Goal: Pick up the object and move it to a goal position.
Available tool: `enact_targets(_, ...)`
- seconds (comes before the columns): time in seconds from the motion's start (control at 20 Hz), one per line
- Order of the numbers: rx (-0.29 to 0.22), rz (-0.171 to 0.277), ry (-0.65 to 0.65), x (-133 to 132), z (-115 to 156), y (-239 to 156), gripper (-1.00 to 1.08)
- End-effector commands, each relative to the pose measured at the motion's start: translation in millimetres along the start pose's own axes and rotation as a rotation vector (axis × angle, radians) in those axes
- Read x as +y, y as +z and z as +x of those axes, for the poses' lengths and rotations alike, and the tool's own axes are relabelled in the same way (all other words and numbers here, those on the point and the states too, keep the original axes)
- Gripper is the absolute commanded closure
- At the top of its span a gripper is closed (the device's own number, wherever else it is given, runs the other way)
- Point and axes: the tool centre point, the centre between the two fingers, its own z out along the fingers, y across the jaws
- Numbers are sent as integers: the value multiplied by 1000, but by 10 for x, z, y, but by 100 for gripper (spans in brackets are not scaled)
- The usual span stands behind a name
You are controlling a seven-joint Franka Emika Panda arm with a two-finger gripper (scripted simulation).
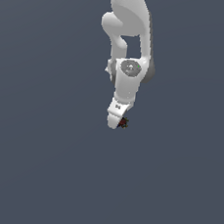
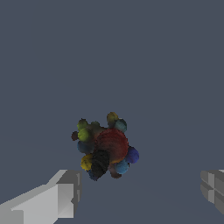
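The object [image 2: 106, 146] is a small dark lump covered with red, blue, yellow and green balls. It lies on the grey floor. In the exterior view the object [image 1: 124, 122] shows as a tiny dark speck right beside the tip of the white gripper [image 1: 116, 124], which points down at it. In the wrist view my gripper [image 2: 140, 192] is open, with its two grey fingers [image 2: 61, 197] set wide apart. The object sits beyond the fingertips, nearer to one finger than the other, and neither finger touches it.
Only a plain dark grey floor [image 1: 39, 164] surrounds the arm. The white arm [image 1: 128, 32] comes down from the upper part of the exterior view.
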Motion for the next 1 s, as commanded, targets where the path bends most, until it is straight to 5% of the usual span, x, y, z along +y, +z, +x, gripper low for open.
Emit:
enact_targets(0.0, 1, -3, -81, -68, 16, 33, -92)
enact_targets(0.5, 3, -9, -286, -248, 57, 114, -92)
enact_targets(0.95, 4, -9, -323, -282, 64, 131, -92)
